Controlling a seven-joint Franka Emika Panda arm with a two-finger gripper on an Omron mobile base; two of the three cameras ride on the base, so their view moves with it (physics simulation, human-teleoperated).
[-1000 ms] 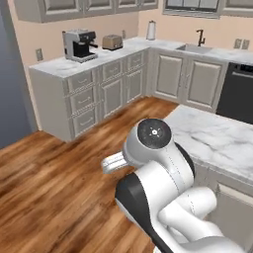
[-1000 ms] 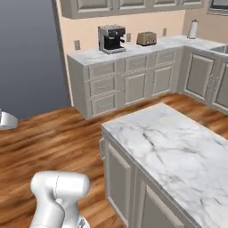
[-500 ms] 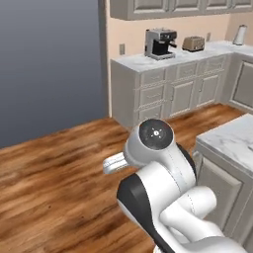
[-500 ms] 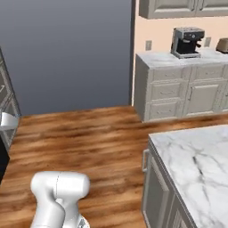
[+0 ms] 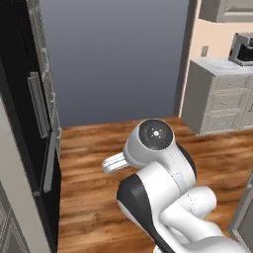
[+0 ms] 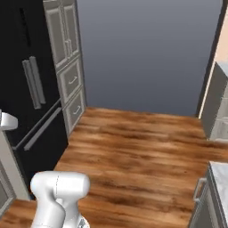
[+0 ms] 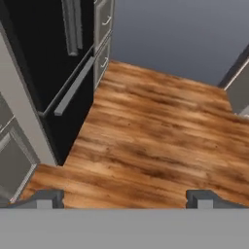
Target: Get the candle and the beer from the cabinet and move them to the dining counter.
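Observation:
The candle, the beer and the cabinet are out of view. A corner of the dining counter (image 6: 219, 171), white marble over a beige panelled side, sits at the lower right of the right base view. In the hand view my gripper (image 7: 125, 199) is open, its two dark fingertips (image 7: 46, 198) wide apart with nothing between them. It points down at bare wood floor (image 7: 155, 141) beside a black fridge. My white arm (image 5: 158, 173) is folded low in front of the base.
A tall black fridge (image 6: 26, 80) with long grey handles stands on the left. Beige panelled tall cabinets with drawers (image 6: 71, 67) adjoin it. A plain grey wall (image 5: 113, 59) lies ahead. A beige counter unit with a coffee machine (image 5: 242, 49) is at the right.
The whole picture has swung: the base turned left, so the kitchen counters and island slid off to the right and the fridge came in at the left. The gripper stays open.

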